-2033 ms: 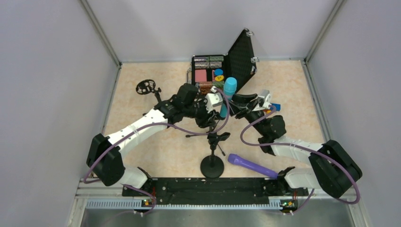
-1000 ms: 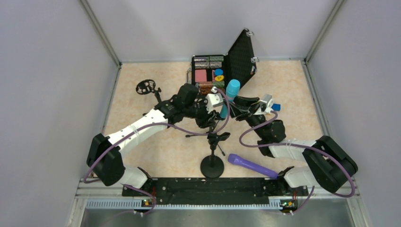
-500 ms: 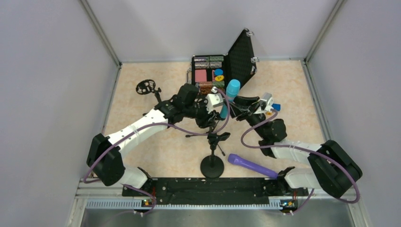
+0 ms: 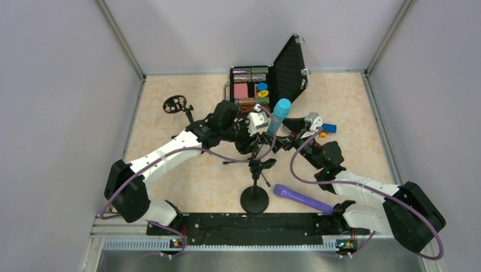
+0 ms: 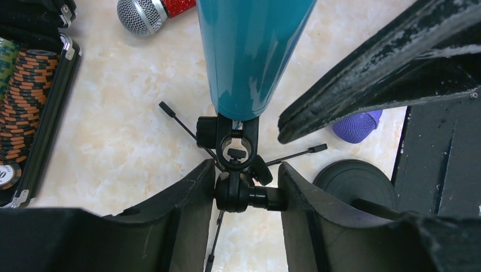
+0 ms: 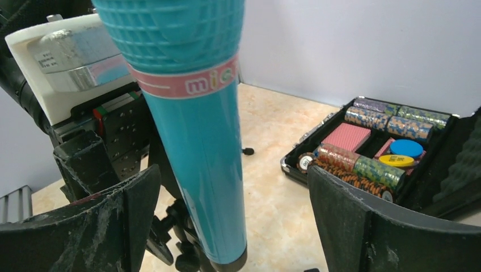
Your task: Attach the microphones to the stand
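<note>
Blue microphone (image 4: 278, 116) stands upright, butt seated in the clip of the stand (image 5: 235, 147), mid-table. Left gripper (image 5: 243, 194) reaches in from the left and is clamped on the joint below the clip. Right gripper (image 6: 230, 192) is spread wide, fingers flanking the barrel without touching.

Judgement: this seating looks done. Next, back the right arm clear and fetch the purple microphone (image 4: 300, 198), which lies just right of the base.
</note>
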You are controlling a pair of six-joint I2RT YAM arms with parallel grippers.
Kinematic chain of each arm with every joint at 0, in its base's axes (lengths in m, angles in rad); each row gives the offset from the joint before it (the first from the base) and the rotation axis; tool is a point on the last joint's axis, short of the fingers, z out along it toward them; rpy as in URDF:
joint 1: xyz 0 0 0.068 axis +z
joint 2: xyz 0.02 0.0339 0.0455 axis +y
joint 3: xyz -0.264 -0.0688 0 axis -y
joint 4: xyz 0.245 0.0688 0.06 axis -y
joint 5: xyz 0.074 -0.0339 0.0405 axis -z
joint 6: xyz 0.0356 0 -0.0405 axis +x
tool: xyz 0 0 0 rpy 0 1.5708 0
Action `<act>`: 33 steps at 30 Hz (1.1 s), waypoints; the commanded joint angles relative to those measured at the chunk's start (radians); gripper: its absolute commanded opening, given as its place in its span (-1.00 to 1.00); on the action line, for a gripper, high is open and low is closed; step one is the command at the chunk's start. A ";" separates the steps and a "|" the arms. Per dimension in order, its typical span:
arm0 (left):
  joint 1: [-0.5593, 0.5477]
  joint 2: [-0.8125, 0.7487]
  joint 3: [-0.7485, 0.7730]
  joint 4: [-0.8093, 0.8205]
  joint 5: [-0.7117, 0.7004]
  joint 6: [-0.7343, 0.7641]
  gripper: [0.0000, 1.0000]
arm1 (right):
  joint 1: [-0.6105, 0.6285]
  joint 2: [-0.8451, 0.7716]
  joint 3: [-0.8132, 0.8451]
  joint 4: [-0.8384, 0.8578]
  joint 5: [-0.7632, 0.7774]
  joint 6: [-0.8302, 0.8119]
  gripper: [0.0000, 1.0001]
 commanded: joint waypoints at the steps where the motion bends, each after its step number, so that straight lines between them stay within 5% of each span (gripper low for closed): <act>1: -0.007 0.012 0.023 0.002 -0.024 0.001 0.02 | 0.010 -0.044 -0.022 -0.025 0.038 -0.025 0.94; 7: -0.007 0.013 0.022 0.006 -0.028 0.003 0.09 | 0.009 -0.084 -0.045 -0.083 0.043 -0.026 0.91; 19: -0.007 0.020 0.030 0.015 -0.012 0.003 -0.11 | 0.009 -0.157 -0.119 -0.225 -0.026 -0.058 0.73; 33: -0.007 0.035 0.046 0.028 -0.002 -0.031 -0.73 | 0.011 0.000 -0.140 -0.111 -0.082 -0.137 0.65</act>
